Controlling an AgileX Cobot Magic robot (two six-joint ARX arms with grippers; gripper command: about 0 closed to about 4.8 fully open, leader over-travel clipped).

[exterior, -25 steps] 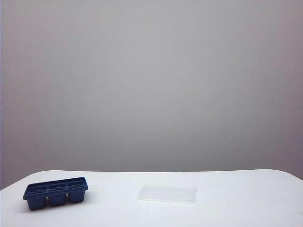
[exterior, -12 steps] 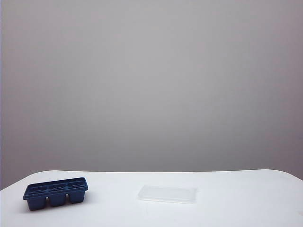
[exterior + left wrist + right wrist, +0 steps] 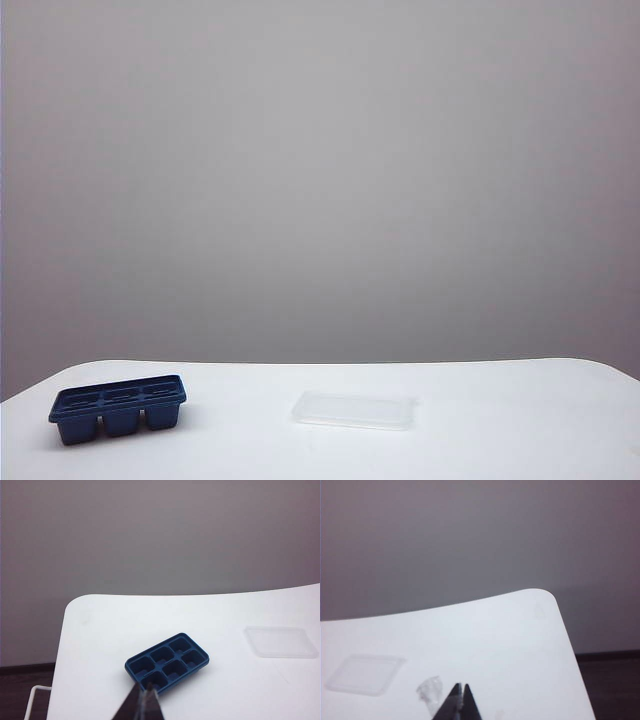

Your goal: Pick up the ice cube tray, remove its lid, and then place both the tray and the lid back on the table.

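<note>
The dark blue ice cube tray stands open side up on the white table at the left, with no cover on it. The frosted clear lid lies flat near the middle, apart from the tray. Neither arm shows in the exterior view. In the left wrist view my left gripper is shut and empty, drawn back on the near side of the tray. My right gripper is shut and empty too, back from the lid over bare table.
A small crumpled clear scrap lies on the table beside the right gripper's tips. The table's rounded corners show, with dark floor beyond the edges. A thin white frame stands past the left edge.
</note>
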